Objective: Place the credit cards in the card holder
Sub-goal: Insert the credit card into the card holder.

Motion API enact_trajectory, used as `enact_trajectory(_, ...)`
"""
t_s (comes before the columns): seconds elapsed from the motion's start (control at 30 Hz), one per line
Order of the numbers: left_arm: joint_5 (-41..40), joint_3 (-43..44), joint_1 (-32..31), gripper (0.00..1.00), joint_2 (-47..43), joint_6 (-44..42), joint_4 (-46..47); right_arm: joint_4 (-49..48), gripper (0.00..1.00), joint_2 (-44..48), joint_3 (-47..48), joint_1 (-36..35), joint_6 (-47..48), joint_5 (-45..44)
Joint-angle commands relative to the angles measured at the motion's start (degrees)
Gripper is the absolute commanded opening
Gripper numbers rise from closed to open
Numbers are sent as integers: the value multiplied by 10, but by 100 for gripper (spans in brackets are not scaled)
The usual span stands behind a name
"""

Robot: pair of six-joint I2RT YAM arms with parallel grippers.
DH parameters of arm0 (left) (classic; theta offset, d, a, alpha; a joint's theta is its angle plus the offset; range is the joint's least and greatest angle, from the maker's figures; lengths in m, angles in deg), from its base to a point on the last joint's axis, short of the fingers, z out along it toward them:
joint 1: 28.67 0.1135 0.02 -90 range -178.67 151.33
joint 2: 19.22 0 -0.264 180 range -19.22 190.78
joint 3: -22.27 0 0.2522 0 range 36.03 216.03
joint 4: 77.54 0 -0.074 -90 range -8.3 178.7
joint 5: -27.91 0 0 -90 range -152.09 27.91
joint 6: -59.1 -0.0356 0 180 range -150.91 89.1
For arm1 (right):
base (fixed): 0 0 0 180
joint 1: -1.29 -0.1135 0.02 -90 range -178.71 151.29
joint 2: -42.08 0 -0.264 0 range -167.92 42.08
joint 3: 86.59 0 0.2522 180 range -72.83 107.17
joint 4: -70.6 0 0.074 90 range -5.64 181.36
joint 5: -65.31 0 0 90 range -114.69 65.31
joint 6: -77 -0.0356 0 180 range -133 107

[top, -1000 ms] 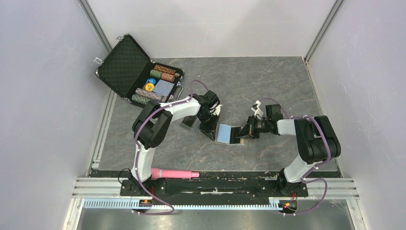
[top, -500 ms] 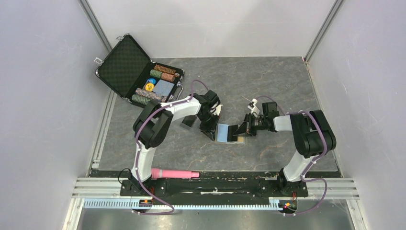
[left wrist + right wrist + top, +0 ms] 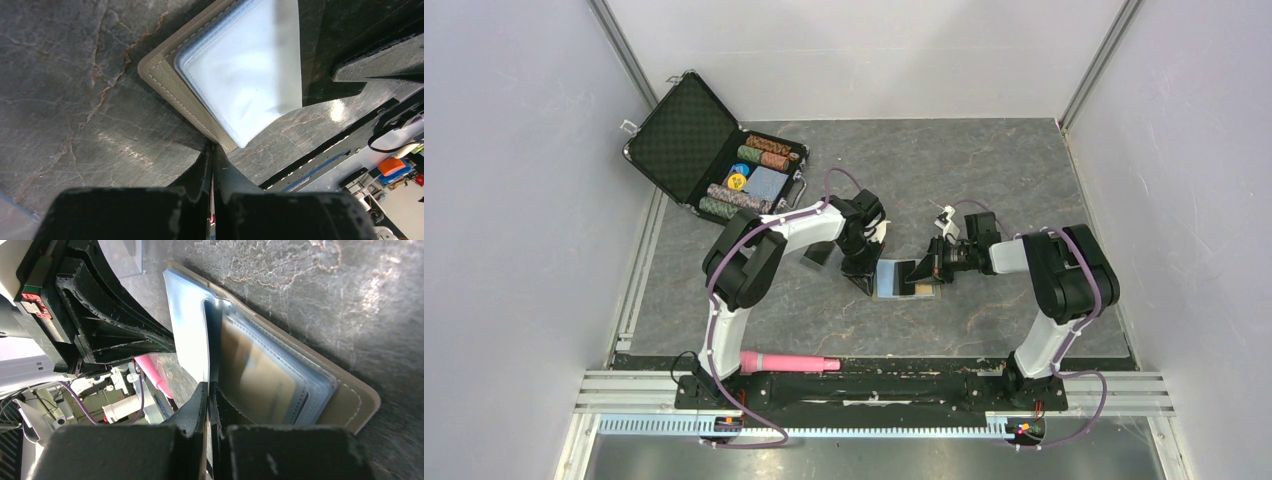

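Observation:
The card holder [image 3: 891, 280] lies open mid-table, taupe outside [image 3: 167, 82] with light blue sleeves. My left gripper [image 3: 864, 272] is shut on its left cover edge, jaw tips [image 3: 214, 150] pinching the taupe corner. My right gripper [image 3: 927, 272] is shut on the edge of a dark-sided sleeve page, seen edge-on and standing between the other sleeves of the holder [image 3: 350, 400]. An orange-gold credit card [image 3: 250, 375] sits inside a clear sleeve on the right half. Another small flat card [image 3: 817, 255] lies on the table left of the left gripper.
A black diamond-lined case [image 3: 686, 135] of poker chips stands open at the back left. A pink cylinder [image 3: 789, 361] lies on the near rail between the arm bases. Grey walls enclose the table on three sides.
My right gripper has moved left toward the holder, turning the holder's sleeve page over to the left. The left gripper has stayed in place on the cover.

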Motion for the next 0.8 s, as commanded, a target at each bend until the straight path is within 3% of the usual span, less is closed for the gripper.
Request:
enact_trajectory(0.0,-32,2,-9,3,29,-35,2,-17,0,-12,10,-9,-2,-10)
enact_trajectory(0.5,-34,10,-11,2,31,-35,-3,-14,0,-26,26,-49,-14,-9)
enact_trajectory(0.57,-33,11,-11,2,32,-34,-3,-8,9,-29,34,-62,-14,-10)
enact_trajectory(0.77,-33,13,-11,2,33,-33,-3,38,16,-29,62,-86,6,-40)
